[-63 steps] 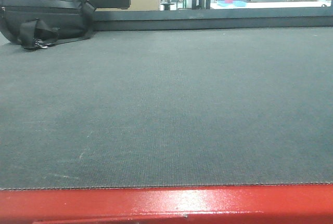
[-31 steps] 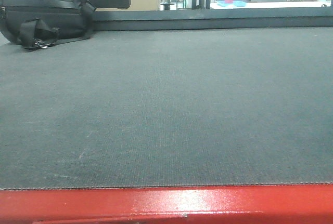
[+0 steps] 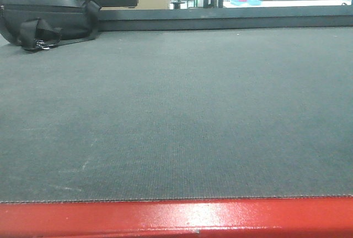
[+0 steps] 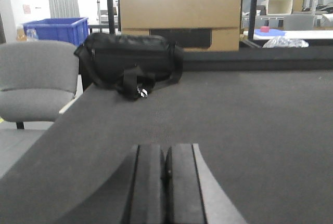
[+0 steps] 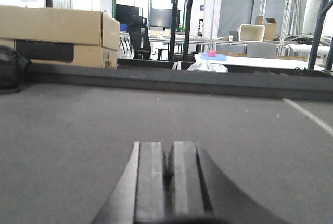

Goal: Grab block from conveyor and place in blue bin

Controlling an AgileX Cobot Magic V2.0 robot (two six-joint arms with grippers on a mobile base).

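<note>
Your left gripper (image 4: 165, 182) is clenched: its two dark pads meet with nothing between them, and it hangs low over the conveyor (image 3: 176, 111). Your right gripper (image 5: 169, 177) is closed the same way on nothing, also low over the belt. The conveyor's dark grey woven surface fills the front view, and its glossy red edge (image 3: 176, 218) runs along the near side. A black bag (image 3: 47, 20) with a strap lies on the far left corner of the belt, just in front of a cardboard box (image 4: 179, 18). Off the left side stands a grey chair (image 4: 36, 78), and behind it a blue bin (image 4: 56, 28), well apart from both grippers. On a far tabletop beyond the conveyor, a small pink object (image 5: 212, 53) sits on a blue tray (image 5: 221, 57).
</note>
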